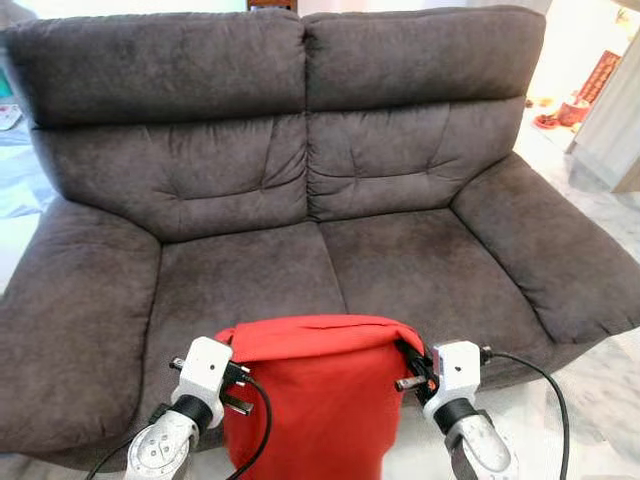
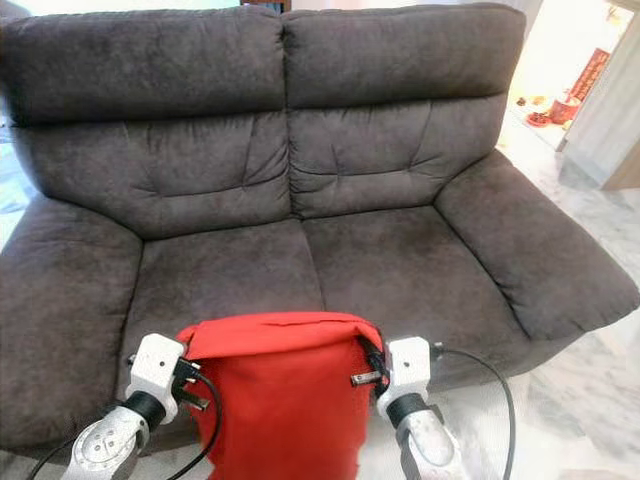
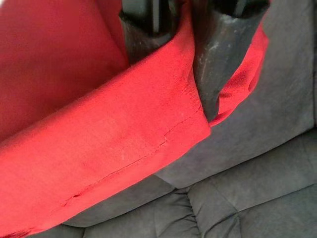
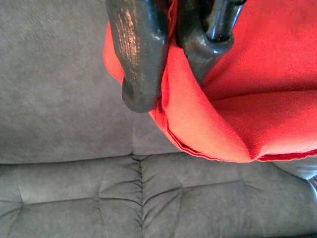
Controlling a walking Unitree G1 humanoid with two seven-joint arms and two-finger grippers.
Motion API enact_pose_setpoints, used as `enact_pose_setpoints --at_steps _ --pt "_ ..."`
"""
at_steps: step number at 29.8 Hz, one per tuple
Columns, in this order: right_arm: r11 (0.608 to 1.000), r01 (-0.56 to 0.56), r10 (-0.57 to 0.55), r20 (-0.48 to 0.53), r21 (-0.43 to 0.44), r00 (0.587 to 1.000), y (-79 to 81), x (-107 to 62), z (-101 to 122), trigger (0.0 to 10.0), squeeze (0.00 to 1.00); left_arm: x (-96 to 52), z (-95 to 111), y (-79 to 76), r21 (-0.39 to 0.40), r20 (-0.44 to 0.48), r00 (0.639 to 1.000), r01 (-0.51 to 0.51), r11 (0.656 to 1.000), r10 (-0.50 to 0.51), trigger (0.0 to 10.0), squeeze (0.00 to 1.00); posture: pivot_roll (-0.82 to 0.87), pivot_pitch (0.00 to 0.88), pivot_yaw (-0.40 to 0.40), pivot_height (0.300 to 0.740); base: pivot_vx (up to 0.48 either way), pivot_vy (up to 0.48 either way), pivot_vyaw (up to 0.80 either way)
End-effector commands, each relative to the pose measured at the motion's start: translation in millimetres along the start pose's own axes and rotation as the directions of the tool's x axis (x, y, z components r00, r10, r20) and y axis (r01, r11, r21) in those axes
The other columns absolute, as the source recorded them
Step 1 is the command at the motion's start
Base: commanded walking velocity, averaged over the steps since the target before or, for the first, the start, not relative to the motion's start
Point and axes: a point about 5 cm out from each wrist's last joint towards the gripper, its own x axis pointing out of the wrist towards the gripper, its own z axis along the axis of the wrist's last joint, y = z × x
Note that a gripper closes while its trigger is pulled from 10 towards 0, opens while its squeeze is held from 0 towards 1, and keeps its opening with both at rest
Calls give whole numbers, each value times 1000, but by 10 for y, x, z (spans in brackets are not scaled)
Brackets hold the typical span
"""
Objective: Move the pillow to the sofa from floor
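Observation:
A red pillow [image 1: 315, 395] hangs upright between my two arms, held up in front of the dark grey sofa [image 1: 250, 270], its top edge level with the seat's front. My left gripper [image 1: 232, 378] is shut on the pillow's upper left corner; in the left wrist view its black fingers [image 3: 218, 59] pinch the red cloth [image 3: 124, 139]. My right gripper [image 1: 412, 368] is shut on the upper right corner, and the right wrist view has its fingers [image 4: 141, 54] clamped on the red fabric [image 4: 208, 119] above the seat cushions.
The sofa has two seat cushions [image 1: 420, 270] and wide armrests [image 1: 545, 245] on both sides. To the right lies pale marbled floor [image 1: 600, 390], with a bright doorway and red objects [image 1: 575, 105] at the far right.

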Motion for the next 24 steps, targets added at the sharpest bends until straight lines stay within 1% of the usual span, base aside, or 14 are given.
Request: enact_pose_setpoints --at_steps 1,5,7,13,17,20,24 --pt "999 34 -34 70 2 997 -97 -11 131 10000 0 7 125 95 2 66 997 -44 999 44 10000 0 27 96 22 740 0 -469 0" --pt "1000 29 -28 73 -12 997 -101 -17 140 10000 0 13 131 88 -3 69 997 -45 999 45 10000 0 29 97 22 740 0 -469 0" --pt "999 36 -34 69 -37 997 -101 -17 131 10000 0 16 131 88 -2 68 997 -44 999 44 10000 0 31 97 22 740 0 -467 0" --pt "999 28 -25 83 -40 996 -96 -8 156 10000 0 6 122 88 -3 64 997 -44 999 44 10000 0 30 97 20 740 0 -468 0" --pt "999 22 -18 86 -47 996 -94 -7 162 10000 0 5 123 91 -5 66 997 -48 999 48 10000 0 30 97 19 740 0 -469 800" --pt "999 20 -18 84 -28 996 -87 -7 154 10000 0 6 123 89 -6 66 997 -46 999 47 10000 0 30 97 19 740 0 -469 0" --pt "999 25 -22 78 -34 997 -89 -5 147 10000 0 7 123 89 -6 65 997 -43 999 43 10000 0 28 97 20 740 0 -468 0"
